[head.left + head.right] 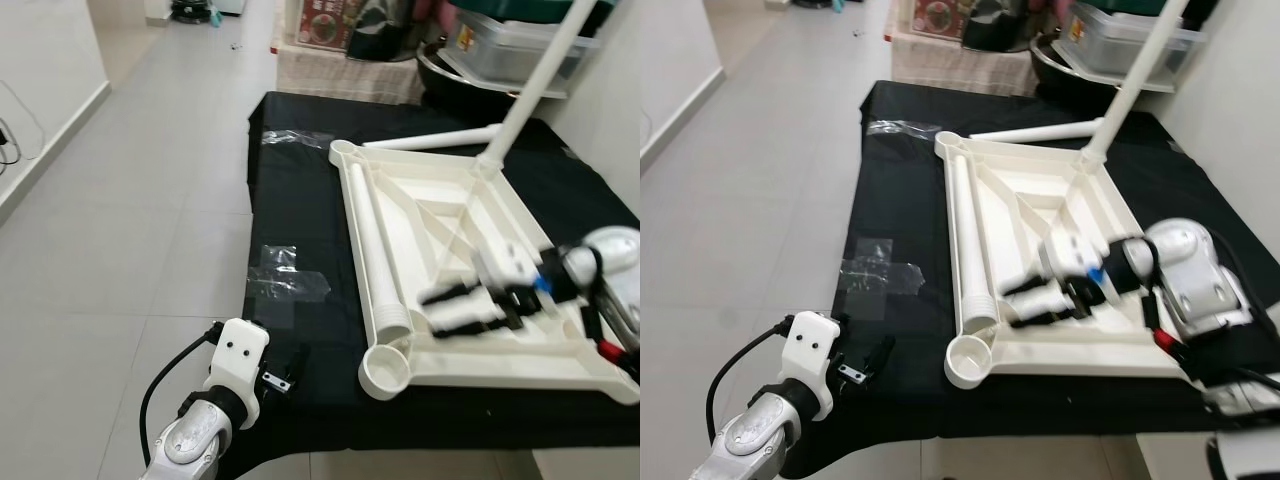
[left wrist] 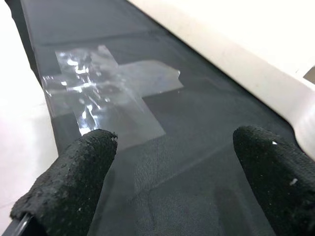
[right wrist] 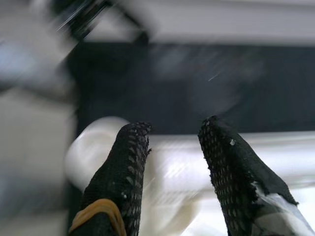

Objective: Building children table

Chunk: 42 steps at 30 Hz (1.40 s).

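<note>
the white plastic table frame (image 1: 470,270) is lying upside down on the black-covered tabletop (image 1: 300,220), its near edge running close along the tabletop's near edge and its socket corner (image 1: 385,372) sitting toward the near left. one leg (image 1: 545,75) is already standing upright in the far right corner socket, a second leg tube (image 1: 378,250) is lying inside the frame along its left rail, and a third (image 1: 435,138) is resting beyond the frame's far edge.

the right claw (image 1: 1045,300) is hovering blurred over the frame's near rail beside the lying tube, fingers (image 3: 125,167) parted a moderate way with nothing between them. the left claw (image 2: 174,162) is spread wide and empty above the cloth near the tabletop's near left corner, close to a patch of clear tape (image 2: 103,93).

the tube looks light, rigid and smooth (probably slippery on round plastic), so taking it near mid-length, or by its ribbed end (image 1: 392,325), seems wisest. the frame itself looks stiff but thin-walled.
</note>
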### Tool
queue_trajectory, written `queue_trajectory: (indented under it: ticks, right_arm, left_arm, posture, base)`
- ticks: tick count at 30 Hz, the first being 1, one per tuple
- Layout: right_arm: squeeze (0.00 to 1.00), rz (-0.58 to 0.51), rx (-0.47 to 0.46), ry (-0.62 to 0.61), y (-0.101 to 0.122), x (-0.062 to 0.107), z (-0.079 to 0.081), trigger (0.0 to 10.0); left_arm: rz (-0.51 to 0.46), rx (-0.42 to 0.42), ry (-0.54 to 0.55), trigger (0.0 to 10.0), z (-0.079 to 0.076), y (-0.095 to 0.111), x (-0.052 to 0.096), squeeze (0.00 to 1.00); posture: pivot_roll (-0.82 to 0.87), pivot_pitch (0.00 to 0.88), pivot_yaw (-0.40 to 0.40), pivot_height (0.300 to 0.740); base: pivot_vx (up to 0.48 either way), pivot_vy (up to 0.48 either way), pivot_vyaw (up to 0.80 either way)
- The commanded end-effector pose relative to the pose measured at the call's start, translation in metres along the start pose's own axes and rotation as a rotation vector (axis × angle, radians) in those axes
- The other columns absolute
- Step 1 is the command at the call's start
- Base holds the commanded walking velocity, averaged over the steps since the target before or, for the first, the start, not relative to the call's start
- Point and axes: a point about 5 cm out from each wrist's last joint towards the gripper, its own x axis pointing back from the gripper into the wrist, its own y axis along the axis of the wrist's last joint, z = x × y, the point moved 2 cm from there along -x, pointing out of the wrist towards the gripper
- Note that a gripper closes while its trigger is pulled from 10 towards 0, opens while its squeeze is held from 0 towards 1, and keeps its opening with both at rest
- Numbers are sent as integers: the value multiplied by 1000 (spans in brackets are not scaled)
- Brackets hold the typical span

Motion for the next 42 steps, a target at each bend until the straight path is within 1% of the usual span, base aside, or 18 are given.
queue_trajectory:
  ticks: [1, 2, 4, 5, 7, 8, 10, 11, 13, 16, 20, 22, 27, 31, 33, 38, 41, 42]
  right_arm:
    - [0, -36, -11, -101, 7, -2, -5, 10000]
    - [0, -71, 7, -301, 8, -18, -8, 10000]
    - [0, -71, 7, -301, 8, -18, -8, 10000]
    - [0, -78, -14, -385, 6, -24, -9, 10000]
    - [0, -123, -9, -578, 3, -31, -9, 10000]
    - [0, -123, -9, -578, 3, -31, -9, 10000]
    - [0, -81, 138, -653, 1, -38, 0, 10000]
    - [0, -81, 138, -653, 1, -38, 0, 10000]
    - [0, -85, 73, -751, -6, -45, 8, 10000]
    - [0, -24, 56, -818, -17, -48, 19, 10000]
    - [0, -28, 36, -773, -18, -50, 30, 10000]
    - [0, -9, 65, -743, -19, -50, 38, 10000]
    - [0, 33, 94, -689, -25, -52, 50, 10000]
    - [0, 50, 70, -654, -29, -53, 57, 10000]
    - [0, 83, 48, -615, -33, -53, 62, 10000]
    - [0, 113, 61, -568, -35, -54, 69, 10000]
    - [0, 177, 66, -473, -44, -57, 80, 10000]
    - [0, 177, 66, -473, -44, -57, 80, 10000]
  left_arm:
    - [13, -15, -2, 10000, 1, -4, 1, 0]
    - [17, -34, 1, 10000, 2, -5, 1, 0]
    - [17, -34, 1, 10000, 2, -5, 1, 0]
    - [17, -42, 2, 10000, 2, -6, 1, 0]
    - [8, -55, 19, 10000, 5, -4, 2, 0]
    - [8, -55, 19, 10000, 5, -4, 2, 0]
    - [4, -74, 31, 10000, 7, -3, 3, 0]
    - [4, -74, 31, 10000, 7, -3, 3, 0]
    - [4, -96, 38, 10000, 7, -2, 5, 0]
    - [0, -127, 27, 10000, 3, -1, 10, 0]
    - [10, -124, 29, 10000, 5, -4, 12, 0]
    - [18, -118, 21, 10000, 5, -5, 11, 0]
    - [21, -119, 8, 10000, 4, -6, 9, 0]
    - [22, -121, 10, 10000, 3, -6, 10, 0]
    - [23, -120, 9, 10000, 3, -6, 10, 0]
    - [24, -117, 8, 10000, 2, -6, 10, 0]
    - [25, -112, 7, 10000, 2, -6, 11, 0]
    - [25, -112, 7, 10000, 2, -6, 11, 0]
  posture:
    - [41, 39, -111, 740]
    - [41, 35, -105, 740]
    - [41, 35, -105, 740]
    - [41, 37, -100, 740]
    - [39, 34, -101, 740]
    - [39, 34, -101, 740]
    - [46, 35, -102, 740]
    - [46, 35, -102, 740]
    - [44, 35, -102, 740]
    - [59, 38, -102, 740]
    - [54, 42, -94, 740]
    - [45, 44, -94, 740]
    - [41, 46, -90, 740]
    - [45, 49, -90, 740]
    - [45, 49, -92, 740]
    - [44, 51, -95, 740]
    - [44, 55, -95, 740]
    - [44, 55, -95, 740]
  base:
    - [0, 0, 0]
    - [0, 0, 0]
    - [0, 0, 0]
    - [0, 0, 0]
    - [0, 0, 0]
    - [0, 0, 0]
    - [0, 0, 0]
    - [0, 0, 0]
    - [0, 0, 0]
    - [0, 0, 0]
    - [0, 0, 0]
    - [0, 0, 0]
    - [0, 0, 0]
    - [0, 0, 0]
    - [0, 0, 0]
    - [0, 0, 0]
    - [0, 0, 0]
    - [0, 0, 0]
